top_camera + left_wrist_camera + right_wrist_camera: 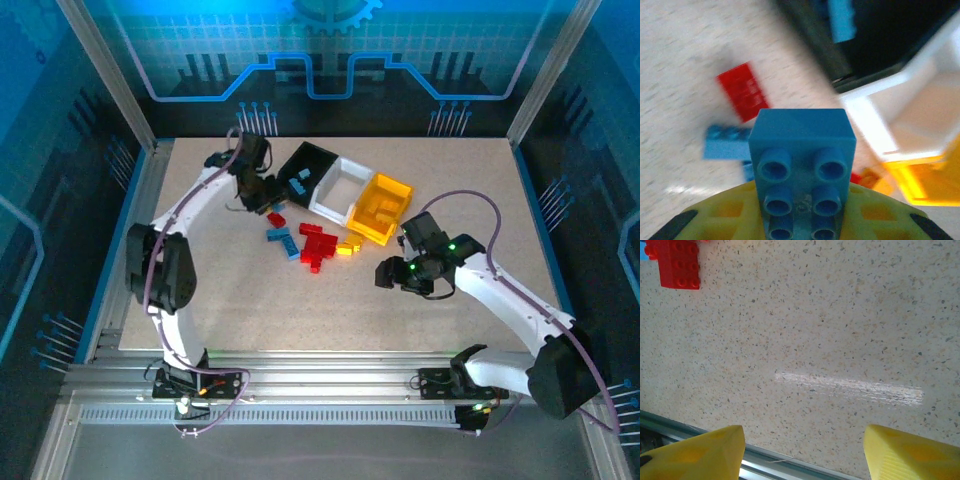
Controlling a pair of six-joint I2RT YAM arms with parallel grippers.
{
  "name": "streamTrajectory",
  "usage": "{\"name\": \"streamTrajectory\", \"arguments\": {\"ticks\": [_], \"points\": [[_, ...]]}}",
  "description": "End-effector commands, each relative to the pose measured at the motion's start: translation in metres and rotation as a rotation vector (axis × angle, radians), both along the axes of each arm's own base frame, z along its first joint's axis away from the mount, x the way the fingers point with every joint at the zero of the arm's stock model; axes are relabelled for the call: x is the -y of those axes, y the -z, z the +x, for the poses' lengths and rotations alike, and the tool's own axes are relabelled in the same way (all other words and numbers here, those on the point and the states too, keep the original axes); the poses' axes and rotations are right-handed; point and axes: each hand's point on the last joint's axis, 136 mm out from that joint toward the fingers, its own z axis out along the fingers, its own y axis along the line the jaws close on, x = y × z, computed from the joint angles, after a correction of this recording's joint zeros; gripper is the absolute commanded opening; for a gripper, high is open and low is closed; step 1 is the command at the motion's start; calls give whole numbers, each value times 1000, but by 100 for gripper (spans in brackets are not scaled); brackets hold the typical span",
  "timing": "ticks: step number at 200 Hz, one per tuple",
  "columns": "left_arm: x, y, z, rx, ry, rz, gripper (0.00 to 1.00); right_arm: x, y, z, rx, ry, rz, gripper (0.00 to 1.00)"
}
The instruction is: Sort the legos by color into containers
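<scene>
My left gripper (pixel 801 226) is shut on a blue lego (pixel 802 160), studs toward the camera, held above the table just left of the black bin (pixel 880 40). From above, this gripper (pixel 262 190) hovers beside the black bin (pixel 305 163), which holds blue legos (pixel 298 181). The white bin (pixel 338 190) and the yellow-orange bin (pixel 380 208) continue the row. Loose blue (pixel 283 240), red (pixel 318 245) and yellow (pixel 348 248) legos lie in front of the bins. My right gripper (pixel 390 272) stands open over bare table, its fingers (pixel 695 455) holding nothing.
Under the left gripper lie a red brick (pixel 742 92) and a blue brick (pixel 725 142). The white bin (pixel 910 100) and yellow-orange bin (pixel 925 180) show on the right. A red brick (pixel 677 262) and the table's metal edge rail (pixel 670 426) appear in the right wrist view.
</scene>
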Motion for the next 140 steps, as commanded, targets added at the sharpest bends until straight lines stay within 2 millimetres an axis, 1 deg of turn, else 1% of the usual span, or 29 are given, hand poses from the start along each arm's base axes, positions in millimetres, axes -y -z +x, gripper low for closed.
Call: {"name": "streamTrajectory", "arguments": {"ticks": [1,18,21,25,53,104,140], "points": [[25,-2,23,-4,58,-110,29,4,-6,-7,5,17,-9,65],[37,-8,44,15,74,-162,29,6,-10,-8,17,30,-7,65],[39,-10,48,22,76,-172,29,10,-3,-13,-2,35,-18,65],[42,-13,53,32,80,-184,29,11,-1,-14,-7,38,-21,65],[53,-17,80,63,92,-243,29,16,-3,-16,-6,53,-34,65],[71,-23,114,112,111,-378,30,22,-2,-18,-16,75,-39,65],[74,-27,134,134,83,-433,30,25,-2,-18,-12,89,-38,65]]}}
